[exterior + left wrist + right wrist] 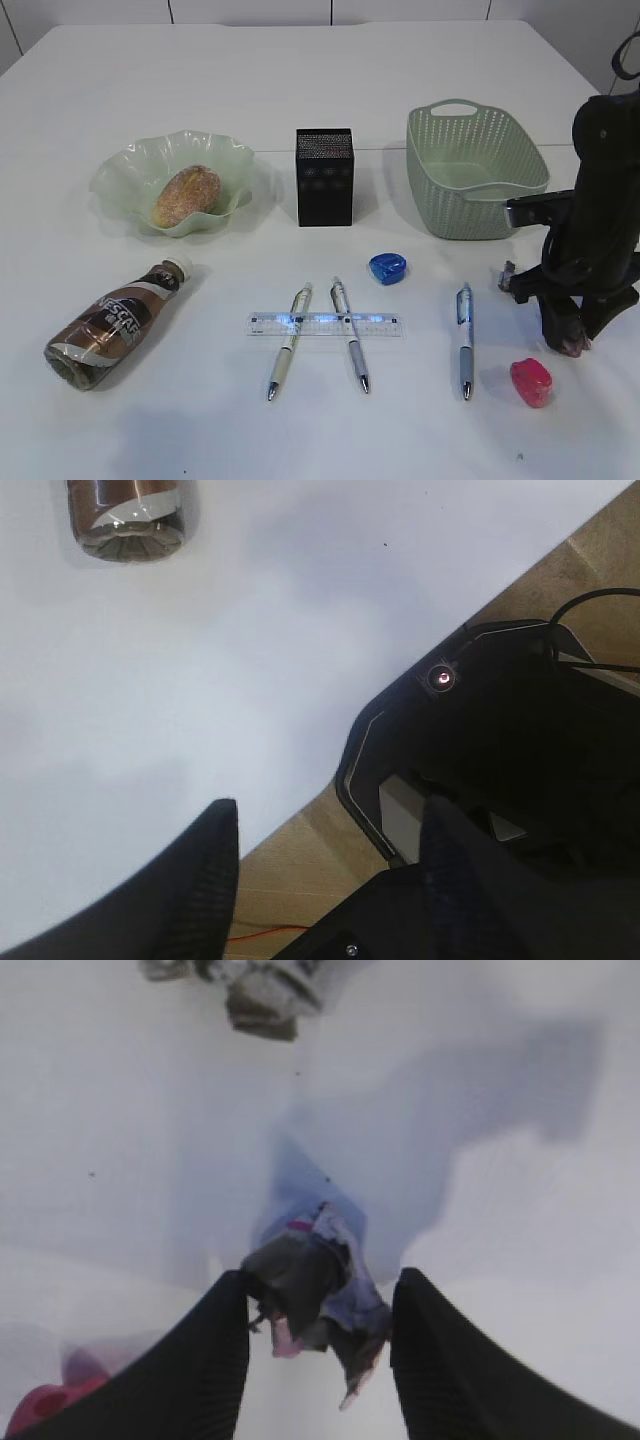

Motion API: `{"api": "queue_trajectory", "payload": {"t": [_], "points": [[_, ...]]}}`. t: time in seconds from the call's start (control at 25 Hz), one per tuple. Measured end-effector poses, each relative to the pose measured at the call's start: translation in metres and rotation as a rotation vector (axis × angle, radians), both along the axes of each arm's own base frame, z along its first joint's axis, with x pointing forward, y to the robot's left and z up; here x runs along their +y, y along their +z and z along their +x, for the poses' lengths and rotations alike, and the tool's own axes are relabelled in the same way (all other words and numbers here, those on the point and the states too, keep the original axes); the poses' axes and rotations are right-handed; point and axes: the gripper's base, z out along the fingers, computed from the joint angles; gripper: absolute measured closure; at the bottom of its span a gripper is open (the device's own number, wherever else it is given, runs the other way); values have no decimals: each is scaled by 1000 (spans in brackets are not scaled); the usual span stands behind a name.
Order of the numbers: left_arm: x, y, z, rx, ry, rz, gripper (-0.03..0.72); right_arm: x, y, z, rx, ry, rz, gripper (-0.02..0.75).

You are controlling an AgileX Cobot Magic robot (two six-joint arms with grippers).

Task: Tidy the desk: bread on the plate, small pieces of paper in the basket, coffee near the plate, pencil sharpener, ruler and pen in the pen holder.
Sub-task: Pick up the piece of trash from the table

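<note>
My right gripper [570, 338] [322, 1280] is down on the desk [300, 100] at the right, open. Its fingers stand on either side of a crumpled dark and lilac piece of paper [315, 1280] [574, 346]; the left finger touches it. The bread [186, 194] lies in the plate [120, 170]. The coffee [115, 320] [125, 520] lies on its side at the front left. The ruler [325, 324] lies under two pens [289, 340] [350, 333]; a third pen [465, 340] lies further right. A blue pencil sharpener [387, 267] and a red one [531, 382] [40, 1410] rest on the desk. My left gripper [330, 808] hangs open and empty over the desk's near edge.
The black pen holder [325, 176] stands at the middle back and the basket [475, 175] to its right, just behind my right arm. Another crumpled grey scrap [255, 990] lies beyond the right gripper. A black machine base [500, 740] sits below the desk edge.
</note>
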Motion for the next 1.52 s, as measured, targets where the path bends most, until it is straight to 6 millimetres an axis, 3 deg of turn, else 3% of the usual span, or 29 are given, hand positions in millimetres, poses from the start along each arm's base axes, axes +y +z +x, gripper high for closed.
{"api": "queue_trajectory", "payload": {"t": [0.44, 0.8, 1.0, 1.08, 1.28, 1.52], "points": [[0, 0, 0, 0, 0, 0, 287, -2, -1, 0, 2, -8, 3, 566], [0, 0, 0, 0, 0, 0, 287, -2, 4, 0, -9, -9, 5, 578], [0, 0, 0, 0, 0, 0, 287, -2, 30, 0, -71, -15, 13, 579], [0, 0, 0, 0, 0, 0, 287, -2, 31, 0, -63, -17, 13, 579], [0, 0, 0, 0, 0, 0, 287, -1, 81, 1, -148, -26, 27, 581], [0, 0, 0, 0, 0, 0, 287, -1, 118, 0, -222, -25, 32, 582]]}}
